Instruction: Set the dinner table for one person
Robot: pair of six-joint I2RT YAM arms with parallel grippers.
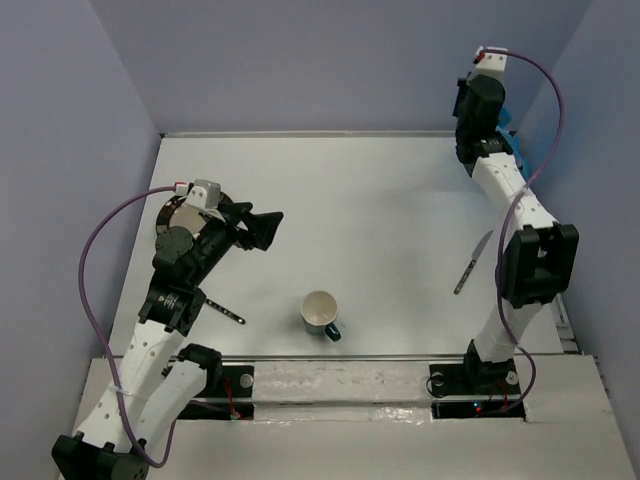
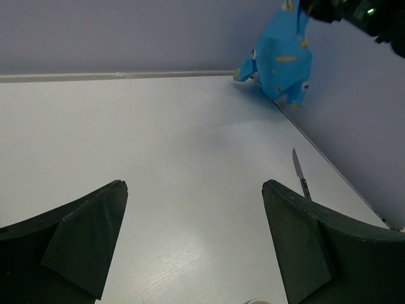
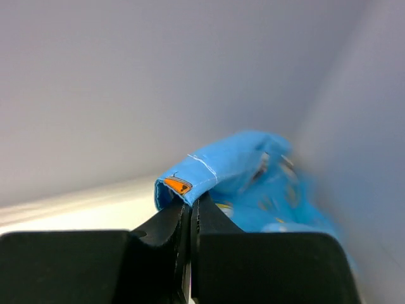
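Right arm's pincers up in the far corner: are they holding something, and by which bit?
Yes. The right gripper is shut on the blue placemat, pinching a folded edge of the cloth. The left gripper is open and holds nothing.

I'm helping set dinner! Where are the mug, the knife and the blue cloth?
mug (image 1: 319,311): top view, its pale inside.
knife (image 1: 474,263): top view, mid-length.
blue cloth placemat (image 2: 281,60): left wrist view, its hanging middle.

Plain lavender-grey walls (image 1: 330,60) stand along the back, left and right edges of the large matte white bench (image 1: 380,200). Light is soft and even.
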